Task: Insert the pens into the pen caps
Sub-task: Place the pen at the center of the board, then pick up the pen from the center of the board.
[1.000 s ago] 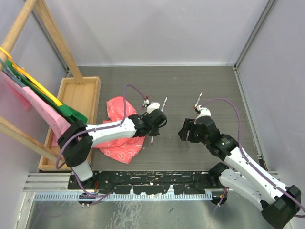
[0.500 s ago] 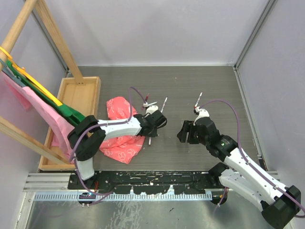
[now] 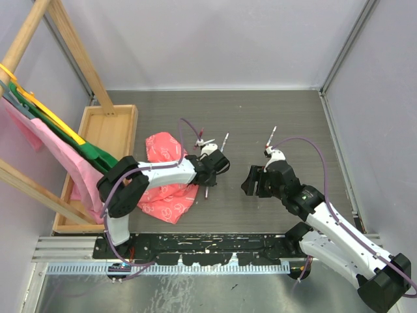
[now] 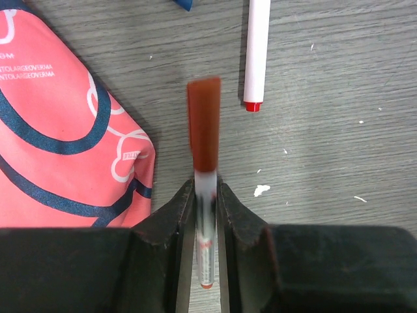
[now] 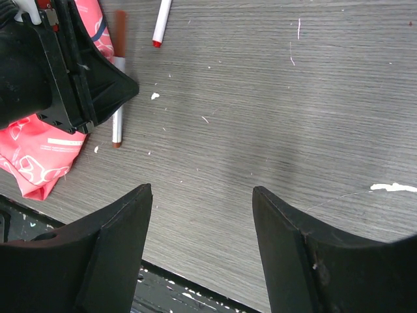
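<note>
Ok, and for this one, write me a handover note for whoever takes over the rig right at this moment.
Left gripper: shut on the barrel of a pen that wears a dark red cap, beside the pink cloth.
Right gripper: open, holding nothing, over the table.
Done: that one pen is capped.
Left: the red-tipped pen just beyond it lies uncapped. Another pen lies farther right, too small to judge. Spare caps are not clearly visible.
</note>
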You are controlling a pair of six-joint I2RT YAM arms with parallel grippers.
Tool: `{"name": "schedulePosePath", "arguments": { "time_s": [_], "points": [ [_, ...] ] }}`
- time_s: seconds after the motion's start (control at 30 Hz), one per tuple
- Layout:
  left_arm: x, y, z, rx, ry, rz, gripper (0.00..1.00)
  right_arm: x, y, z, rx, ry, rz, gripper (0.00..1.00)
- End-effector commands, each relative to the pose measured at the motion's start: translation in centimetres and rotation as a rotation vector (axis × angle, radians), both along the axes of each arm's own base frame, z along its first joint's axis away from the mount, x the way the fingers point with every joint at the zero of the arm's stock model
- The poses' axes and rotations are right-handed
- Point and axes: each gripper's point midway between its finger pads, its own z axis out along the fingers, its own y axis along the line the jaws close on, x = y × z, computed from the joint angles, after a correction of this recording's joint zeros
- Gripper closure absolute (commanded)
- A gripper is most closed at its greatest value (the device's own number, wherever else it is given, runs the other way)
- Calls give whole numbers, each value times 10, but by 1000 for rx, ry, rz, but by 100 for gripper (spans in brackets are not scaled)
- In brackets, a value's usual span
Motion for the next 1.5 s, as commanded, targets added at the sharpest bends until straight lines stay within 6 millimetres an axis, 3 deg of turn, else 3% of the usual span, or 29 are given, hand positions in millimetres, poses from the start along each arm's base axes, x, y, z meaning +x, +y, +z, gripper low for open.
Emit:
{"name": "schedulePosePath", "arguments": {
  "time_s": [0.0,0.33,0.7,0.87,1.2,1.4,1.47],
  "points": [
    [7,0,8,-19,-20,20,79,9,7,21,44,-68,13,32],
    [11,-1,30,-41,-45,18,74,9,8,29,56,-88,19,32],
    [9,-3,98,-146,-120,-25,72,19,0,43,17,-123,-25,31],
    [8,2,119,-193,-147,-105,72,27,-1,44,12,-104,-75,31],
    [10,46,152,-264,-211,-256,71,63,13,43,1,-69,-163,32],
    [12,67,175,-234,-286,-321,71,98,30,33,-21,-44,-199,32],
    [10,74,191,-243,-332,-332,70,113,32,32,-41,-57,-232,33]
  ]
}}
